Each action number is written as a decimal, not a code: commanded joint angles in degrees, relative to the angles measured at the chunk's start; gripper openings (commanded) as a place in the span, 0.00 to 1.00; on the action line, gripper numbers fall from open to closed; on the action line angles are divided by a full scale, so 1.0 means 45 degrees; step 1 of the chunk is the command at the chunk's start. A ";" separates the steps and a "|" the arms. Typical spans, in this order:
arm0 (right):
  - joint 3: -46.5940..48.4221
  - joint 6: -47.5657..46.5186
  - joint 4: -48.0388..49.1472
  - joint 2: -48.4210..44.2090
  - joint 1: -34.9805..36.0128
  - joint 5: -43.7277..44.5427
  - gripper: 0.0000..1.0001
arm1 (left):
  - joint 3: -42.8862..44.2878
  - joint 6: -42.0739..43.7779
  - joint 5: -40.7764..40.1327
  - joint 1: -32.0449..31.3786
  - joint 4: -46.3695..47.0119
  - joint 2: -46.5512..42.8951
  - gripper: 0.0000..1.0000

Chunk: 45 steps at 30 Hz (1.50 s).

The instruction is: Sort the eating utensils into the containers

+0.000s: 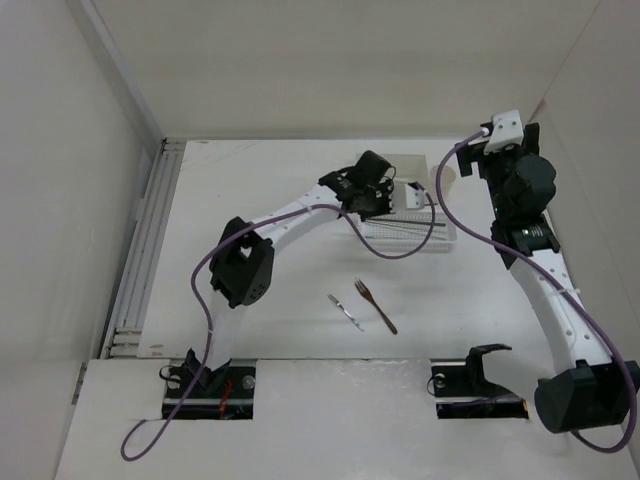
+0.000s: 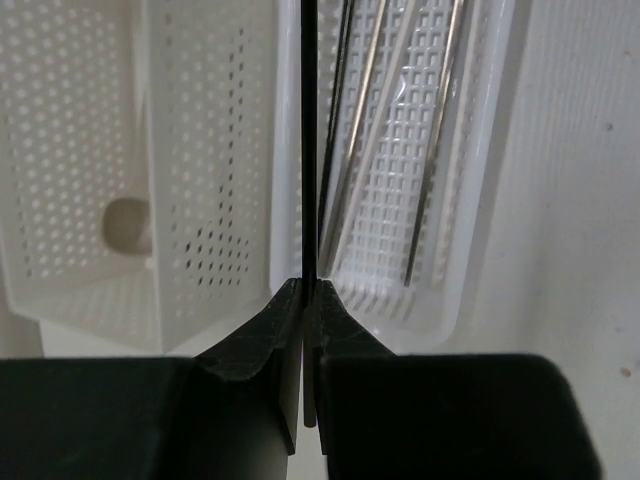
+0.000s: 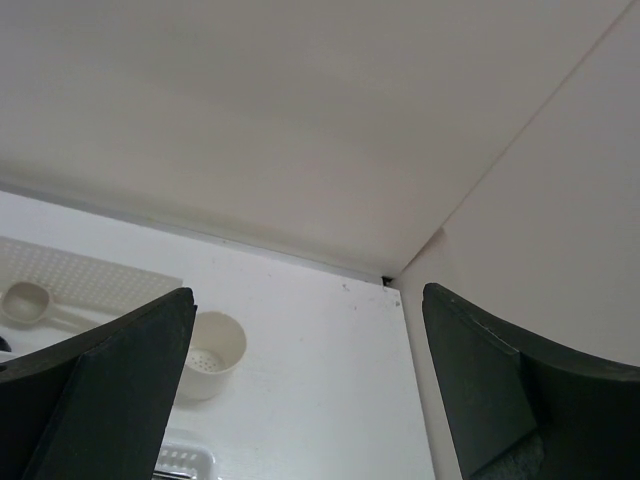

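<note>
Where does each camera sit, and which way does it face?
Top external: above and behind, looking down; left arm, right arm show.
Left wrist: looks along the shut left gripper, holding a thin dark chopstick, toward the white mesh basket tray.
Right wrist: faces the far wall corner past its open right gripper.
Shared: top and left wrist both show that tray.

a thin dark chopstick (image 2: 308, 130) is being pinched in the closed jaws of the left gripper (image 2: 303, 285), over the edge of the mesh tray (image 2: 485, 200), where more chopsticks (image 2: 432, 150) are lying lengthwise. the perforated white box (image 2: 80, 120) is sitting just beside it, a beige spoon (image 3: 25, 300) showing inside. the cream round cup (image 3: 212, 352) is standing upright nearby. the small silver fork (image 1: 346, 312) and longer brown fork (image 1: 376, 306) are lying side by side on the surface (image 1: 290, 320), well apart from the tray
</note>
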 commanded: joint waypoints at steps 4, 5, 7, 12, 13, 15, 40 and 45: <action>-0.0769 0.1101 0.0887 -0.1645 -0.0078 0.0532 1.00 | 0.1295 -0.0011 0.0156 -0.0412 0.1491 0.0938 0.00; -0.0887 0.1101 0.0887 -0.2014 -0.0078 0.0532 1.00 | 0.1490 0.0146 -0.0019 -0.0528 0.1607 0.1249 0.00; -0.1082 0.0965 0.0771 -0.2368 -0.0078 0.0532 1.00 | 0.1666 0.0265 -0.0332 -0.0666 0.1743 0.1544 0.00; -0.1396 0.0263 0.0477 -0.3091 -0.0078 0.0649 1.00 | 0.2273 0.0265 -0.0333 -0.1211 0.1452 0.2481 0.00; -0.1512 0.0261 0.0342 -0.3208 -0.0078 0.0649 1.00 | 0.2389 0.0265 -0.0333 -0.1213 0.1316 0.2483 0.00; -0.1513 0.0144 0.0224 -0.3210 -0.0078 0.0649 1.00 | 0.2390 0.0265 -0.0490 -0.1330 0.1315 0.2639 0.00; 0.1061 0.3945 -0.3033 -0.1321 -0.0487 0.0317 1.00 | 0.2703 -0.3501 -0.3009 0.0190 0.1002 0.0593 0.80; 0.3208 0.3720 -0.6679 0.0401 -0.1035 -0.3635 1.00 | 0.2703 -0.7320 -0.3263 0.2084 0.0496 -0.0757 0.80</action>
